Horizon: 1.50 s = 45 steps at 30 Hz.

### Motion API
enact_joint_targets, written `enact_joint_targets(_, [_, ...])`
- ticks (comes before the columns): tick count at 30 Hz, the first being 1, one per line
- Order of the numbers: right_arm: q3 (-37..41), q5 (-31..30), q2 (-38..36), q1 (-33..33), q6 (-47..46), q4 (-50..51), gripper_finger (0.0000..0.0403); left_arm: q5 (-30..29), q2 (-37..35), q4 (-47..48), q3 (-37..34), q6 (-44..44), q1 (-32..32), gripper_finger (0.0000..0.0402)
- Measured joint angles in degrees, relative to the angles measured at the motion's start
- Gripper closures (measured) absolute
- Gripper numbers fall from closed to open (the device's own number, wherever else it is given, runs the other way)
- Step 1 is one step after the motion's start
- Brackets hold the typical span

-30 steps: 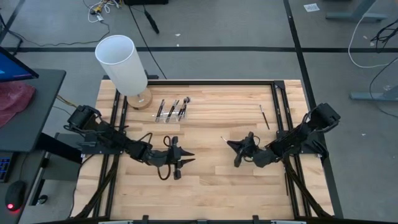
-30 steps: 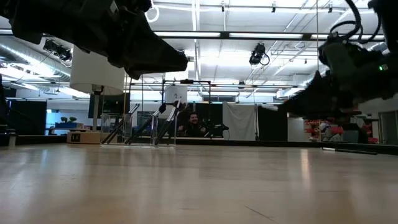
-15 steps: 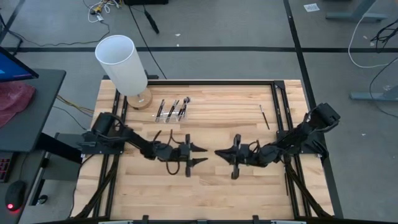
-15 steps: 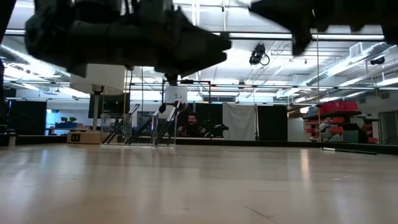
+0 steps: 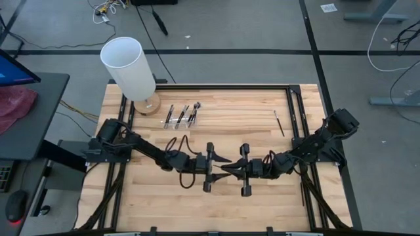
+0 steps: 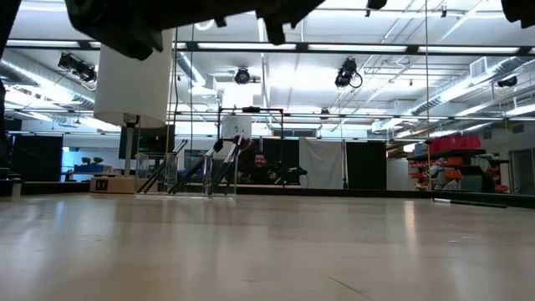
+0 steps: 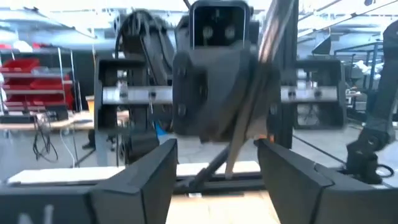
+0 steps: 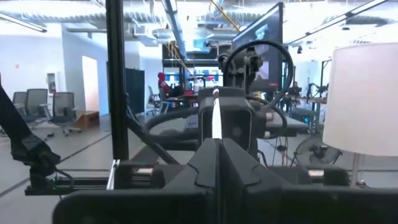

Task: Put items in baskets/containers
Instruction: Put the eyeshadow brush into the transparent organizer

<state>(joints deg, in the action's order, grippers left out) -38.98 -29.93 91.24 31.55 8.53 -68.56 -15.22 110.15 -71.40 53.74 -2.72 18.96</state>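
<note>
Above the table's middle my two grippers face each other, tip to tip. My right gripper [image 5: 231, 169] is shut on a thin makeup brush [image 7: 249, 106], which shows as a pale sliver [image 8: 216, 118] in its own wrist view. My left gripper [image 5: 220, 168] is open, and its fingers [image 7: 155, 174] stand either side of that brush's free end without touching it. Several more brushes [image 5: 182, 116] stand slanted in the clear holder [image 6: 205, 174] at the far left. One brush [image 5: 279, 122] lies flat on the wood at the far right. My right gripper pinches the brush's shaft [image 8: 216, 134] between its two shut fingertips, coming level from the table's right. The fingers point along the brush, which sticks out roughly level from them toward my left gripper, lifted clear of the table.
A tall white cylinder [image 5: 128, 62] on a round wooden base stands at the far left corner, beside the holder. A dark frame [image 5: 289, 88] edges the wooden tabletop. Bare wood lies near the front edge [image 5: 216, 210].
Both grippers have risen and tipped up from pointing downward to about level. The left has gone toward the table's right and the right toward its left, until they meet at the middle. My left gripper has opened wide; the right has stayed shut.
</note>
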Motion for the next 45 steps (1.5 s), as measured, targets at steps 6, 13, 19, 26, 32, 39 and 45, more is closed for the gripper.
enact_joint_targets(6, [-0.1,0.0,-0.1,0.6,1.0,-0.8,0.0397,1.2,0.0,0.6,2.5,-1.5,0.0,0.0222])
enact_joint_targets(13, [-0.1,0.0,-0.1,0.9,1.8,-0.9,0.0397,1.9,0.0,0.3,2.6,-1.6,0.5,0.0312])
enact_joint_targets(19, [-0.1,0.0,-0.1,1.0,1.6,-0.8,0.0396,3.5,0.0,0.1,2.6,-1.7,0.9,0.0388])
enact_joint_targets(26, [-0.1,0.0,-0.1,1.0,-0.5,1.4,0.0367,2.6,0.0,2.1,2.6,-1.6,1.6,0.0389])
enact_joint_targets(32, [0.0,-6.7,-1.6,2.8,-1.4,8.2,0.0323,-5.6,-0.1,11.9,2.7,-1.3,3.0,0.0389])
enact_joint_targets(39, [0.0,-13.7,-9.2,6.3,-14.9,32.6,0.0254,-11.9,-4.2,35.4,2.7,7.2,4.2,0.0389])
enact_joint_targets(45, [0.0,-12.5,-10.1,4.9,-26.2,46.9,0.0232,-11.0,-6.2,46.6,2.7,15.5,4.1,0.0389])
